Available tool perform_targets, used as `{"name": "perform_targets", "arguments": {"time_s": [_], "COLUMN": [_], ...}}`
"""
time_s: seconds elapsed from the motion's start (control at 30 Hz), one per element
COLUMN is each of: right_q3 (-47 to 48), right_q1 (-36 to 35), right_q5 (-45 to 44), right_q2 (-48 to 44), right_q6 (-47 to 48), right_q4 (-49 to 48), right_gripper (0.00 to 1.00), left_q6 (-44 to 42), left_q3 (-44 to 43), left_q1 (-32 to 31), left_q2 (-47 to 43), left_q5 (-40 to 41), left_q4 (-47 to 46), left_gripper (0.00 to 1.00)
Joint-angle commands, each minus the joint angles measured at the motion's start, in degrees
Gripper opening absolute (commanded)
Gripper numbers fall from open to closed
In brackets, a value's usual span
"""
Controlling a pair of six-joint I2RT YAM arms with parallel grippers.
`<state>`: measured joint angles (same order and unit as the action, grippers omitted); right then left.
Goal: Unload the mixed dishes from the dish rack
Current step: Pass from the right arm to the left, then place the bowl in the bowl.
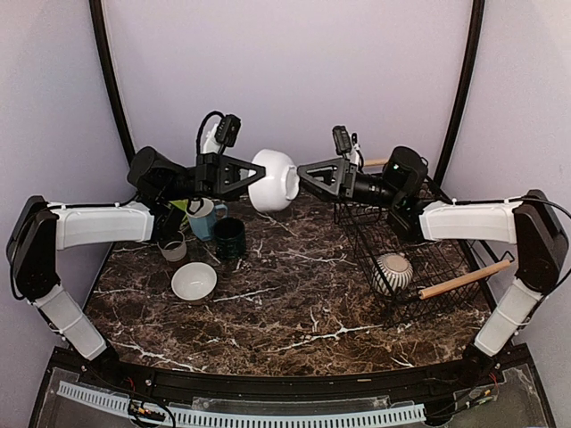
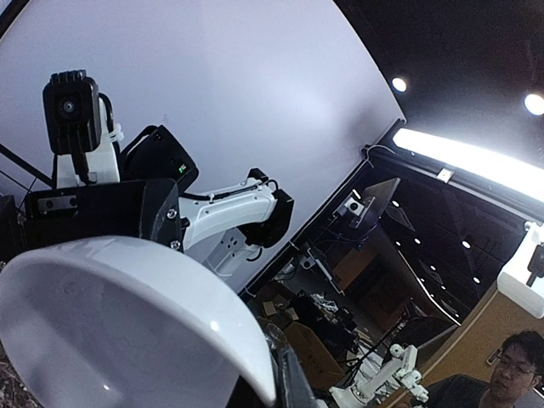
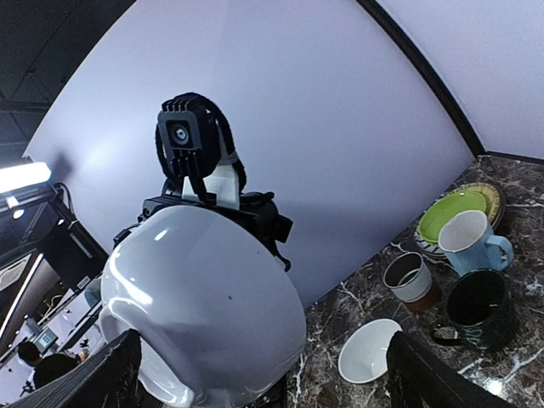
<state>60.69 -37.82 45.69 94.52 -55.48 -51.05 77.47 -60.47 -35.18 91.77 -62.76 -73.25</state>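
White glazed ceramic, to judge by the shine: in the overhead view the bowl [image 1: 274, 180] hung in mid-air between the two arms, well above the bench [image 1: 294, 312]. The left end effector [image 1: 258, 175] was closed on its rim, with the hollow turned toward that arm. The right end effector [image 1: 308, 176] faced the domed underside, just beside it. Below the left end effector stood a blue mug [image 1: 203, 217], a green mug [image 1: 229, 238], a grey cup [image 1: 173, 248] and a second bowl [image 1: 194, 281], with a green plate [image 1: 183, 207] half hidden. Below the right end effector sat the dish rack [image 1: 428, 254], a striped bowl [image 1: 393, 272] lying inside it.

In the left wrist view the bowl's hollow [image 2: 127, 323] filled the lower left, hard against that arm's fingers. The contact itself was hidden.

In the right wrist view the right fingers [image 3: 102, 382] stood wide apart at the bottom corners, the dome [image 3: 204, 297] between them. Neither visibly touched it.

The bowl would likely be stiff, fairly weighty, slick and breakable. The dome offers little purchase, so the rim is the place to take hold, one finger inside and one outside. The pinch must be firm before the other arm lets go.
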Motion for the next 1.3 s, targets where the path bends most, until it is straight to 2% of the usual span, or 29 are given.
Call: {"name": "perform_targets", "arguments": {"time_s": [0.0,0.03,0.1,0.13,0.17,0.2,0.23,0.27,0.3,0.33,0.37,0.4,0.43,0.47,0.57,0.7,0.87,1.07,1.27], "right_q3": [-1.5,-1.9,-2.8,-3.3,-4.1,-4.7,-5.2,-5.5,-5.6,-5.8,-6.1,-6.4,-6.8,-6.9,-6.6,-5.3,-4.2,-6.7,-8.4], "right_q1": [1.0,1.3,2.4,3.1,3.8,4.3,4.6,4.7,4.7,4.7,4.7,4.8,4.9,5.0,5.3,5.4,5.4,5.4,5.7], "right_q5": [-6.4,-7.4,-10.7,-12.4,-14.0,-15.6,-17.3,-19.0,-20.5,-21.9,-23.2,-24.3,-25.0,-25.7,-26.8,-26.6,-26.7,-30.0,-32.6], "right_q2": [-4.7,-5.9,-8.8,-10.5,-12.2,-14.0,-15.7,-17.2,-18.5,-19.6,-20.6,-21.5,-22.1,-22.6,-23.4,-23.2,-24.2,-30.3,-34.7], "right_q6": [6.8,7.7,9.8,10.9,12.0,13.5,15.0,16.8,18.3,19.6,20.7,21.5,22.3,23.0,24.8,26.5,27.9,29.7,31.3], "right_q4": [13.0,15.1,21.6,24.5,27.4,30.0,32.8,35.5,37.9,40.1,41.7,43.1,44.3,44.6,46.1,46.7,48.3,51.6,54.1], "right_gripper": [0.99,0.99,0.99,0.99,0.99,0.99,0.99,0.99,0.99,0.99,0.99,0.99,0.99,0.99,0.99,0.99,0.99,0.99,0.99], "left_q6": [-7.4,-9.7,-15.7,-18.6,-25.0,-28.6,-36.3,-39.6,-45.1,-47.2,-49.9,-50.7,-51.6,-51.6,-50.8,-49.6,-48.9,-48.5,-48.1], "left_q3": [-0.6,-0.8,-1.9,-2.8,-3.1,-3.6,-4.1,-4.2,-4.4,-4.6,-5.0,-5.1,-4.9,-4.5,-2.4,-1.0,-3.2,-3.9,-3.1], "left_q1": [-0.3,-0.3,-0.3,-0.3,-0.3,-0.2,-0.2,-0.2,-0.2,-0.3,-0.3,-0.3,-0.4,-0.4,-1.0,-2.4,-4.5,-6.4,-7.6], "left_q2": [-3.9,-4.1,-4.9,-5.5,-7.0,-7.9,-10.2,-11.4,-13.9,-15.0,-17.0,-18.0,-19.7,-20.6,-23.9,-23.8,-18.0,-10.3,-7.3], "left_q5": [0.2,0.5,1.5,2.1,4.0,5.4,9.8,12.8,19.3,23.5,32.1,39.4,42.8,48.6,56.7,61.8,67.3,69.4,68.6], "left_q4": [8.2,10.1,19.6,29.0,33.8,45.0,50.8,62.5,67.7,78.5,83.7,92.4,99.0,102.0,112.7,118.7,121.5,123.2,119.5], "left_gripper": [0.01,0.01,0.01,0.01,0.01,0.01,0.01,0.01,0.01,0.01,0.01,0.01,0.01,0.01,0.01,0.01,0.01,0.01,0.01]}}
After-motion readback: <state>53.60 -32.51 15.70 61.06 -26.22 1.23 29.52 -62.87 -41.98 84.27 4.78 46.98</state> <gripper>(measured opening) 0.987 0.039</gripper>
